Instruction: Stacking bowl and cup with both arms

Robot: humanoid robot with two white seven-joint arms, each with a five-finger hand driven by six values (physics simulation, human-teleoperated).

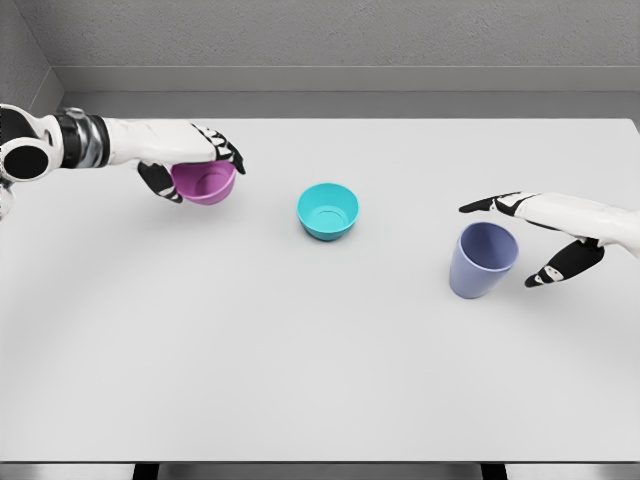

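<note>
A purple bowl (205, 183) is at the table's left, and my left hand (197, 162) is curled around its rim, thumb on the near side and fingers over the far side. A teal bowl (328, 211) sits upright in the middle of the table, untouched. At the right stands a lavender-blue cup (482, 260), upright. My right hand (527, 240) is just to the right of the cup with fingers spread, thumb low and the other fingers above the rim, not closed on it.
The white table (300, 370) stretches wide in front of the objects. Its far edge meets a grey wall, and the near edge runs along the bottom of the view.
</note>
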